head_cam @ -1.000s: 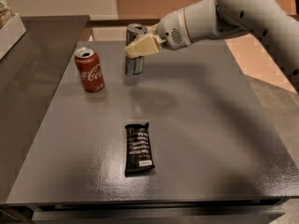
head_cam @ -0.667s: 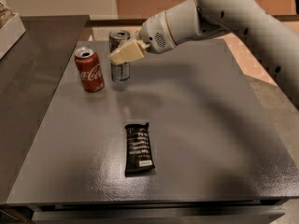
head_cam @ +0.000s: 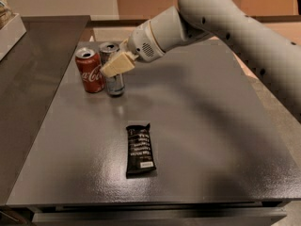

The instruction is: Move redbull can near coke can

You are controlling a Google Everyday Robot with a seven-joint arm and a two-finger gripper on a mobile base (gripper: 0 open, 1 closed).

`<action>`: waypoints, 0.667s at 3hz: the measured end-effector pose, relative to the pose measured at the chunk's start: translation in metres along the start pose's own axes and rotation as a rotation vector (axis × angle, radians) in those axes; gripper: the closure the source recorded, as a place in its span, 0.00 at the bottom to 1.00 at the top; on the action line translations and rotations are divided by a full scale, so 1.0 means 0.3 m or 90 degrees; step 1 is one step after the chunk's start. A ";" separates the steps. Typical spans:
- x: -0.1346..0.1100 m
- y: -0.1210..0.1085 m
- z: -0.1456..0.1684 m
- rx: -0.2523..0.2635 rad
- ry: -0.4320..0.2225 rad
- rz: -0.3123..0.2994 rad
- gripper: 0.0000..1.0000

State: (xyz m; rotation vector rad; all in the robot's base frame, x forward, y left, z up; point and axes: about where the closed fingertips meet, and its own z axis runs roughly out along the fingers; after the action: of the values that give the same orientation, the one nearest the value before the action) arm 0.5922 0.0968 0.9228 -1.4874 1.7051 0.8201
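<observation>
The redbull can [head_cam: 114, 85], slim and silver-blue, stands upright at the back left of the grey table [head_cam: 211, 126]. It is right beside the red coke can [head_cam: 90, 71], almost touching its right side. My gripper [head_cam: 113, 67] reaches in from the right and is shut on the redbull can. One cream finger [head_cam: 118, 63] crosses the can's front; the other is hidden behind it. The can's base is at or just above the tabletop.
A black snack bar wrapper [head_cam: 140, 149] lies flat in the middle front of the table. A darker counter [head_cam: 28, 79] runs along the left, with a white box [head_cam: 10, 31] on it. My white arm [head_cam: 225, 22] spans the back right.
My gripper has carried the redbull can to the left, from well right of the coke can to right beside it.
</observation>
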 end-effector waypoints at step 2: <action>0.023 -0.003 0.031 0.011 0.013 -0.005 0.52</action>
State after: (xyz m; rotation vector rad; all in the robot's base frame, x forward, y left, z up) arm 0.5935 0.1007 0.9120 -1.4946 1.7160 0.7871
